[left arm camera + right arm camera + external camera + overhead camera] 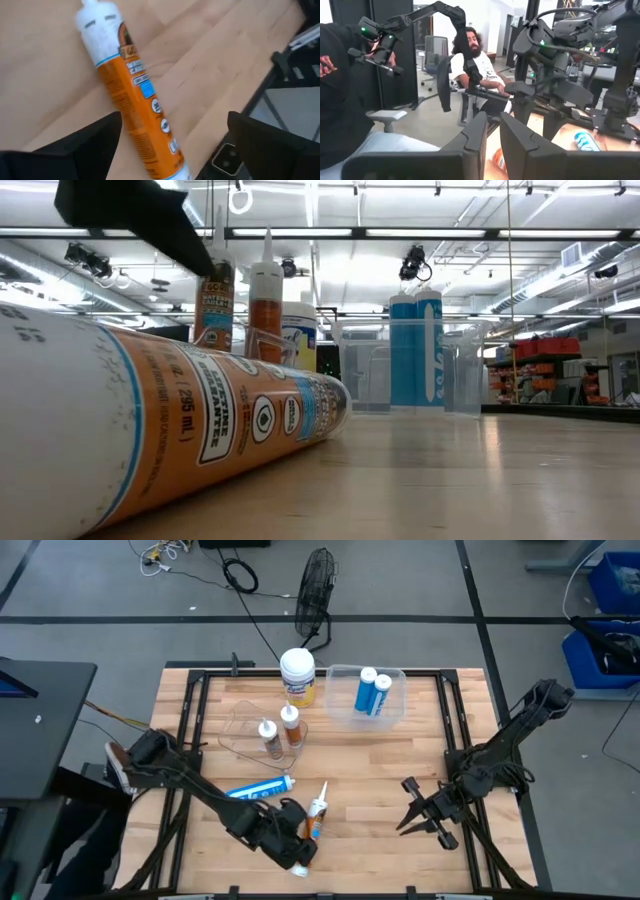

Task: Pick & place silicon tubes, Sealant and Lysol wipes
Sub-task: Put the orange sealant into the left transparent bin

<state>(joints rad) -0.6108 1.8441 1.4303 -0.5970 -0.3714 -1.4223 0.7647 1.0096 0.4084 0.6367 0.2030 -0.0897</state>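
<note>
An orange sealant cartridge [318, 813] lies flat on the table near the front edge, its white nozzle pointing toward the far side. My left gripper [300, 840] is open just above its base end; in the left wrist view the two fingers [100, 145] stand on either side of the cartridge [135, 100], and no touch shows. A blue cartridge [258, 790] lies beside it. The Lysol wipes canister [298, 675] stands at the far side. My right gripper [405, 808] hovers at the front right, its fingers nearly together [493, 135] and empty.
Two brown-orange cartridges [278, 733] stand in a clear container at mid table. Two blue cartridges [372, 693] stand in a clear bin [395, 710] at the far side, near the middle. Bare wood lies between the two arms. People sit beyond the table's left side [470, 65].
</note>
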